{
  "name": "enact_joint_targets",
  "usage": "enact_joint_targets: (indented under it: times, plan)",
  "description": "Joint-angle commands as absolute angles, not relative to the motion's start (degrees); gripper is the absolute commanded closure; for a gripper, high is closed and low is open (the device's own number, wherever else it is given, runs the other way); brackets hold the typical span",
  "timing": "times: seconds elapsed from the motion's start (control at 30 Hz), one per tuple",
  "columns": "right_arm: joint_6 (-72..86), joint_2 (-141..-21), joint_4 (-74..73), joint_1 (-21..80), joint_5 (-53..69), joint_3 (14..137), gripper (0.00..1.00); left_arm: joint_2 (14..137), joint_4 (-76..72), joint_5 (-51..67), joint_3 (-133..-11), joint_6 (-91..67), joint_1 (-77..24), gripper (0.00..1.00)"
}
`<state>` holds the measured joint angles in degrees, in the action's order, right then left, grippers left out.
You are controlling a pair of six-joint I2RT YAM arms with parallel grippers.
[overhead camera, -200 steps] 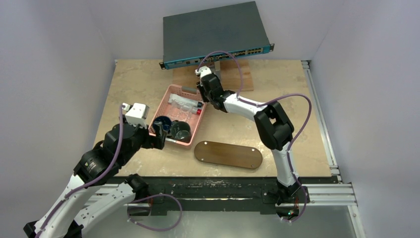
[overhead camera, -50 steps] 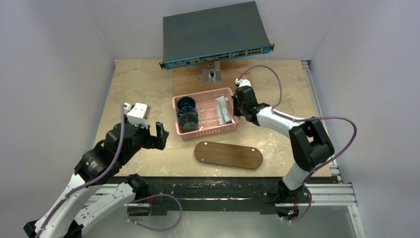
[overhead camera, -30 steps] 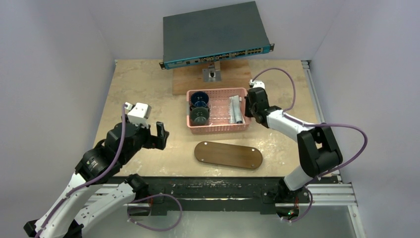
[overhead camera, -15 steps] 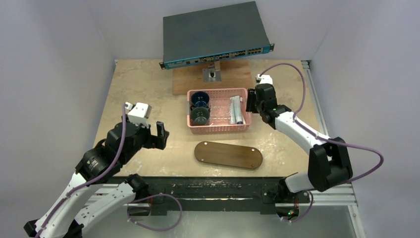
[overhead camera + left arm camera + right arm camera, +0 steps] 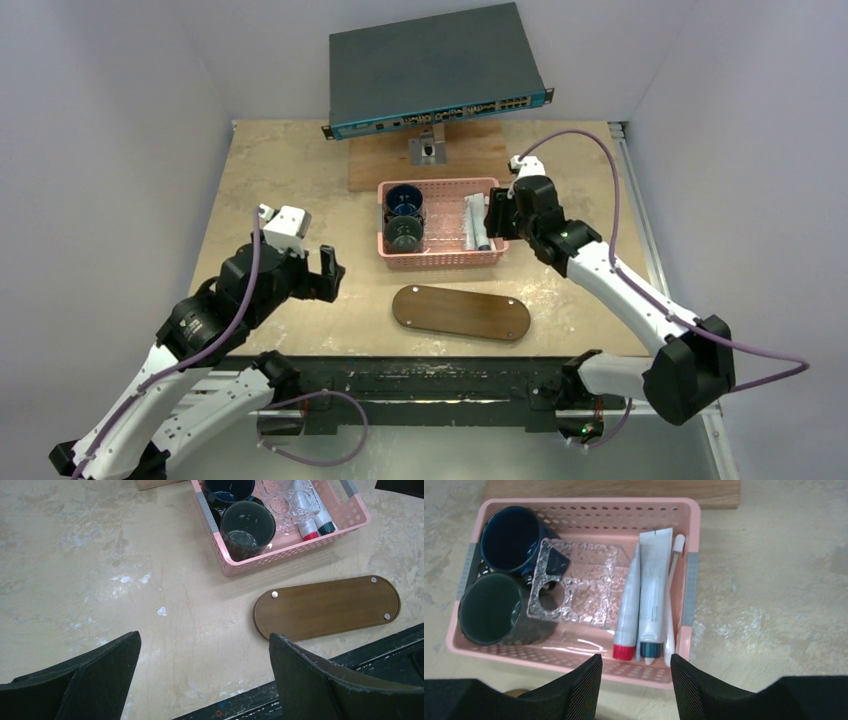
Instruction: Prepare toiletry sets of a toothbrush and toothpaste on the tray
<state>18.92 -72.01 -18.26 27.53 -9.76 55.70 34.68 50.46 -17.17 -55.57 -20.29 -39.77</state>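
The right gripper (image 5: 636, 662) hangs over the right end of the pink plastic basket with holes (image 5: 694, 575), fingers apart, empty. The bent left arm's gripper (image 5: 205, 640) gapes wide.

A lab: white enclosure walls (image 5: 110, 110), network switch (image 5: 437, 65), aluminium rails (image 5: 652, 255).

arms (image 5: 630, 290): white links, blk joints | cables (image 5: 575, 132): purple (looped) | R claw (image 5: 633, 682): blk

The left arm (image 5: 215, 310) bends low at the near left, and the left pincer (image 5: 326, 272) stands spread wide, gripping nothing. The right arm (image 5: 615, 285) stretches forward along the right side; the right pincer (image 5: 491, 218) tilts down, jaws parted, nothing between them.
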Motion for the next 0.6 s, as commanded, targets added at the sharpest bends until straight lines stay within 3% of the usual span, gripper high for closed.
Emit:
enact_joint_targets:
  times: [0.0, 0.23, 0.57]
  plan:
    - [22.88, -67.53, -23.30, 29.45, -6.64, 53.26, 0.45, 34.89, 47.94, -13.65, -54.98, -19.12, -39.47, 0.00]
    - [30.89, -61.89, -31.06, 35.56, -13.92, 48.26, 0.46, 37.35, 48.07, -7.50, -55.04, -24.70, -39.53, 0.00]
    - [45.92, -52.71, -42.10, 35.77, -21.16, 43.20, 0.50, 42.30, 39.85, -2.78, -47.49, -35.15, -39.50, 0.01]
